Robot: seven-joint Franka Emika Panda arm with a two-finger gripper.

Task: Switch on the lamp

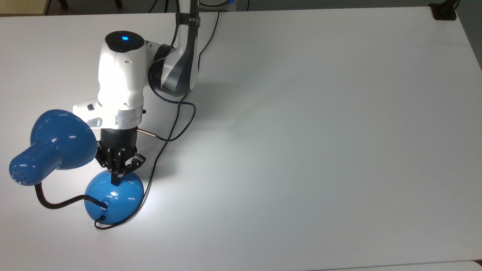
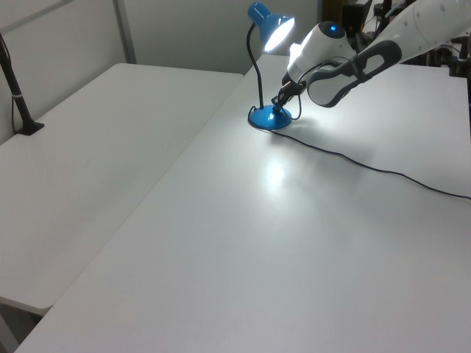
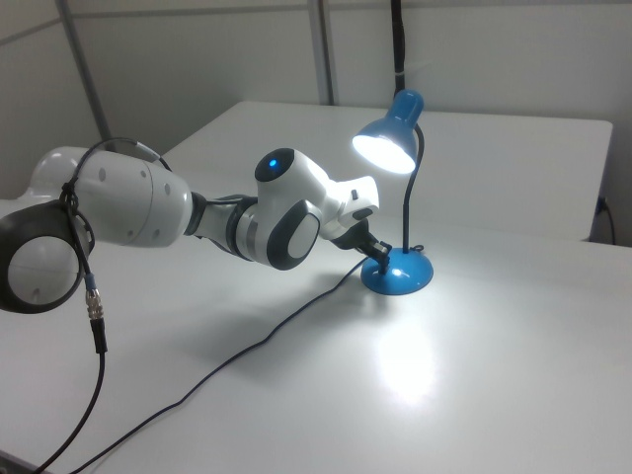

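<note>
The blue lamp stands at the top view's left with its shade [image 1: 56,145] lit, casting a bright patch on the white table [image 1: 301,131]. Its black neck [image 1: 52,202] curves down into the domed blue base [image 1: 118,201]. My gripper [image 1: 115,180] is shut, with its tips pressed down on the top of the base, and the switch is hidden under them. In the left view the glowing shade [image 2: 276,33] hangs above the base [image 2: 266,120], with the gripper [image 2: 278,107] on it. The right view shows the shade [image 3: 385,143], the base [image 3: 403,276] and the gripper [image 3: 380,259].
A thin black cord [image 2: 353,158] trails from the base across the table. A cable loop [image 1: 184,120] hangs from my arm beside the gripper. A black clamp [image 1: 443,11] sits at the table's far corner. A second white table [image 2: 88,140] adjoins, with a black post [image 2: 15,88].
</note>
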